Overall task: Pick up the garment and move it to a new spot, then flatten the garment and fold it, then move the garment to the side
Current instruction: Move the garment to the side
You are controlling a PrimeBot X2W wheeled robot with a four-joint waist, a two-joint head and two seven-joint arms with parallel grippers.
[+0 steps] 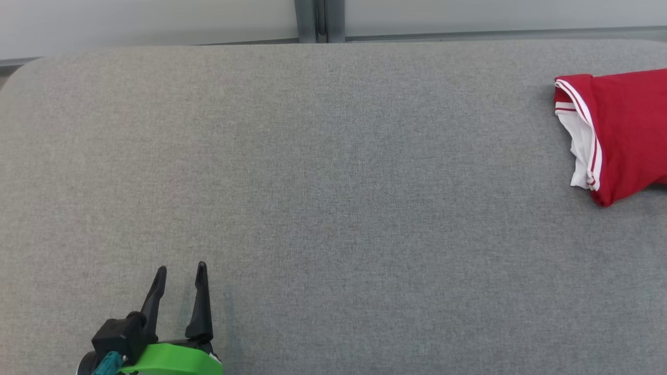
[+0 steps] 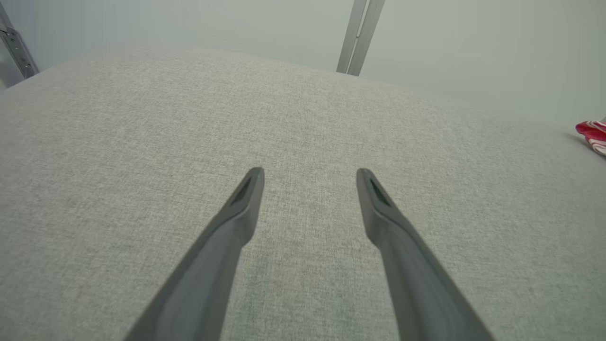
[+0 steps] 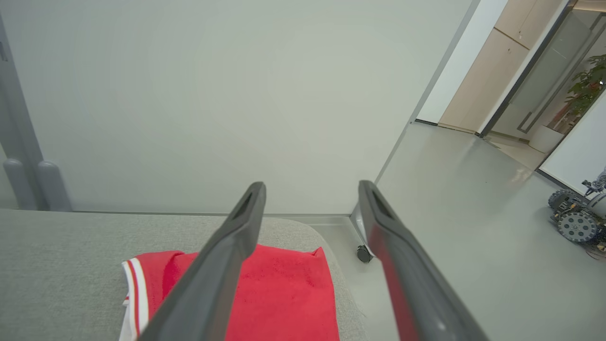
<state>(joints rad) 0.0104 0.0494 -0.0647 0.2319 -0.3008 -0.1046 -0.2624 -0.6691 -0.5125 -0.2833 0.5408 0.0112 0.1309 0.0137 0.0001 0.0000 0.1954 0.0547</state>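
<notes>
A: There's the garment (image 1: 620,130), lying on the table (image 1: 333,182), hard against its right edge, in the back half.

B: And the left gripper (image 1: 181,266)?

A: Opposite corner, near-left, over the tabletop and well apart from the garment, with the middle of the table between them.

B: The right gripper (image 3: 311,183)?

A: Above the garment's right end, one finger over the cloth, the other out past the table's edge, over the floor (image 3: 450,189).

B: Behind it all?

A: A wall (image 1: 156,21) runs along the table's back edge, with a post (image 1: 319,21) behind its middle.

Jaws apart, left gripper (image 2: 310,173) over grey table (image 2: 142,118); garment (image 2: 592,134) at right edge.
</notes>
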